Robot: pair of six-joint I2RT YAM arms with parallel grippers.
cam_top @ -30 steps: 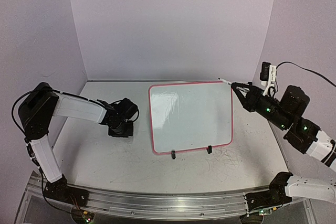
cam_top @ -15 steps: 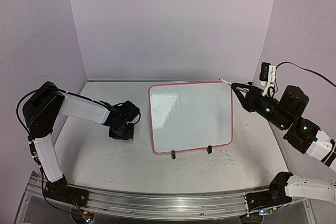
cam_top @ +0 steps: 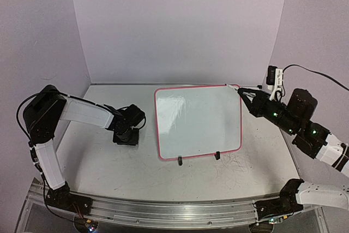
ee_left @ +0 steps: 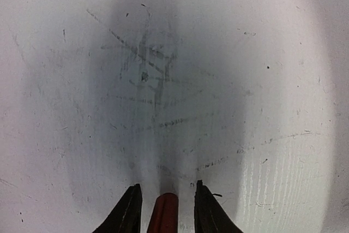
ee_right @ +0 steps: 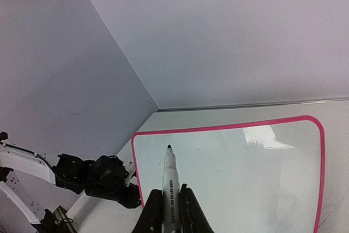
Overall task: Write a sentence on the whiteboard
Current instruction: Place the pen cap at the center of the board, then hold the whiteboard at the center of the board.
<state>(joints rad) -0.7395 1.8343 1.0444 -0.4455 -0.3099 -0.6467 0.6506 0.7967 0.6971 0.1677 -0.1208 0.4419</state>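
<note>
The whiteboard [cam_top: 199,121], white with a pink-red rim and two black clip feet, lies mid-table; its face is blank and no sentence shows on it. It also shows in the right wrist view [ee_right: 245,173]. My right gripper [cam_top: 244,92] is shut on a white marker [cam_top: 235,87] with a bare black tip, held in the air above the board's far right corner. The right wrist view shows the gripper [ee_right: 171,192] and the marker [ee_right: 170,173] pointing over the board. My left gripper [cam_top: 124,137] points down at the table left of the board, with a red cap [ee_left: 163,214] between its fingers [ee_left: 165,189].
The scuffed white tabletop [ee_left: 147,80] carries faint grey scribbles under the left gripper and near the board's front right [cam_top: 234,162]. Lilac walls close the back and both sides. The right arm's cable [cam_top: 316,75] hangs by the right wall.
</note>
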